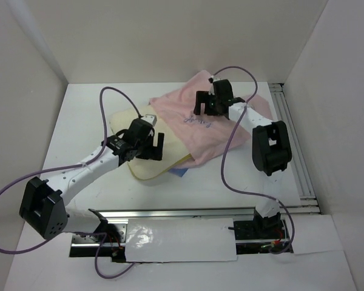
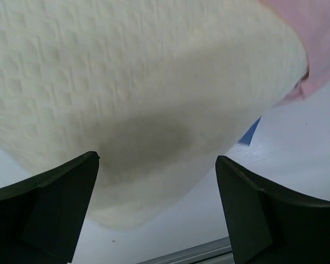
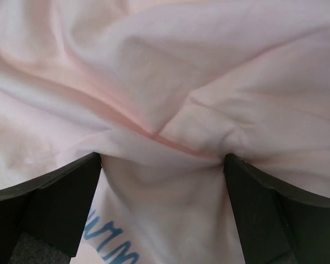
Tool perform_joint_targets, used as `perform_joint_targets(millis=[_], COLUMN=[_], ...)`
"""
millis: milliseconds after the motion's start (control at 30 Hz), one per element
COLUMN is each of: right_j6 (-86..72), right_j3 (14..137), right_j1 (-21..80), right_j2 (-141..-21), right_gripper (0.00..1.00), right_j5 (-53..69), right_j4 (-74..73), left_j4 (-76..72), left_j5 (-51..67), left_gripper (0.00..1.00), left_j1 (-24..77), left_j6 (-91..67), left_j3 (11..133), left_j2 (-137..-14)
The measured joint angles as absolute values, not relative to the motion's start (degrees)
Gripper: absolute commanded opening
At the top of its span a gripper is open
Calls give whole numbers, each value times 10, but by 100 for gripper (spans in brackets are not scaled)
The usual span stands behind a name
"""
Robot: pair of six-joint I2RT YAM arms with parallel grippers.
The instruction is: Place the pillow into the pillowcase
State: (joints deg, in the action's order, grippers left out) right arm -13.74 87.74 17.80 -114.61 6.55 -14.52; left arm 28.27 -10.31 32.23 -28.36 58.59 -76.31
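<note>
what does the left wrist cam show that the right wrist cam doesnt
Only the left wrist view shows the cream pillow, bare table and a blue sliver at the pillow's edge. Only the right wrist view shows close-up creased folds and blue lettering on the fabric. Both show the pink pillowcase and open black fingers: the left fingers and the right fingers.
</note>
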Motion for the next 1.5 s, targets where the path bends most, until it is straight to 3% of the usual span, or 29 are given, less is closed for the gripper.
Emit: perform_joint_targets(millis=[133, 333, 700, 733, 767, 833, 867, 1167, 1500], right_j6=[-108, -88, -109, -111, -112, -115, -115, -113, -122], right_j3=[952, 935, 728, 719, 708, 675, 655, 534, 523], right_j1=[157, 158, 166, 166, 167, 173, 178, 258, 260], right_j2=[-1182, -1147, -854, -836, -824, -799, -791, -790, -885], right_gripper=[100, 100, 100, 100, 100, 100, 100, 100, 92], right_j5=[91, 130, 140, 139, 139, 139, 140, 68, 1], right_j4=[-144, -161, -199, -200, -201, -203, -205, -254, -171], left_j4=[274, 227, 147, 140, 134, 123, 117, 105, 84], left_j5=[-119, -125, -81, -79, -77, -76, -77, -104, -74], left_gripper=[100, 100, 99, 94, 83, 23, 0, 0, 0], left_j1=[366, 397, 413, 413, 413, 413, 413, 417, 416], left_j6=[-236, -160, -84, -81, -79, -78, -77, -130, -182], left_j3=[576, 572, 572, 572, 572, 576, 581, 608, 567], left_j2=[-763, -769, -873, -879, -885, -905, -919, -950, -837])
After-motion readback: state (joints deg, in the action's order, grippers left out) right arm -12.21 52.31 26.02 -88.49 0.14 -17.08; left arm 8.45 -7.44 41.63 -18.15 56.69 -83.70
